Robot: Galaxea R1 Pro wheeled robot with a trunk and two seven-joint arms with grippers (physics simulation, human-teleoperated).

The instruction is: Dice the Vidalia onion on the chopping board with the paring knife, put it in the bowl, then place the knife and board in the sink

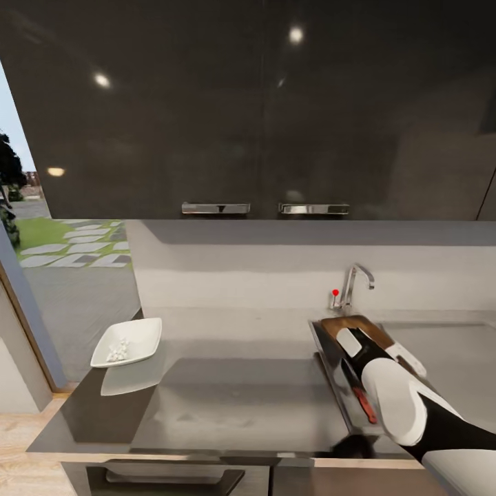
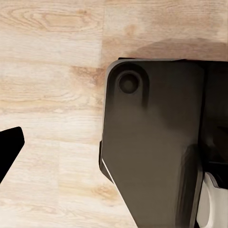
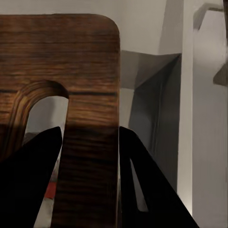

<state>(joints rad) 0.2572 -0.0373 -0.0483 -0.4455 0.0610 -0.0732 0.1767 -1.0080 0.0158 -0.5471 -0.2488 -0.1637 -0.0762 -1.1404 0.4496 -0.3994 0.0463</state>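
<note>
1. Fingers of the right gripper (image 3: pixel 90 180) straddle the handle end of the chopping board (image 3: pixel 61 71) in the right wrist view: two dark fingers (image 3: pixel 33 175) closed on the strip of wood beside the oval handle hole, one reaching through the hole, one on the outer edge.
2. Seen from the head camera, the right arm (image 1: pixel 406 406) reaches in from the lower right, and the chopping board (image 1: pixel 358 329) stands tilted over the sink (image 1: pixel 331 365), its far end near the chrome tap (image 1: pixel 355 282).
3. Just in front of the board, the paring knife (image 1: pixel 362 399) with its red handle lies in the basin, right of centre in the lower frame.
4. At middle left, the white bowl (image 1: pixel 138 337) sits on the grey worktop (image 1: pixel 241 399) with small white onion pieces (image 1: pixel 118 353) inside it.
5. Left gripper fingers: one dark tip (image 2: pixel 9 147) shows at the left edge of the left wrist view, above wood flooring (image 2: pixel 47 71); I cannot tell how far they are open.
6. Judging by this, the last step is in hand: getting the board into the sink.
7. The next move calls for lowering the board until the basin supports it, clear of the knife, and then opening the fingers.
</note>
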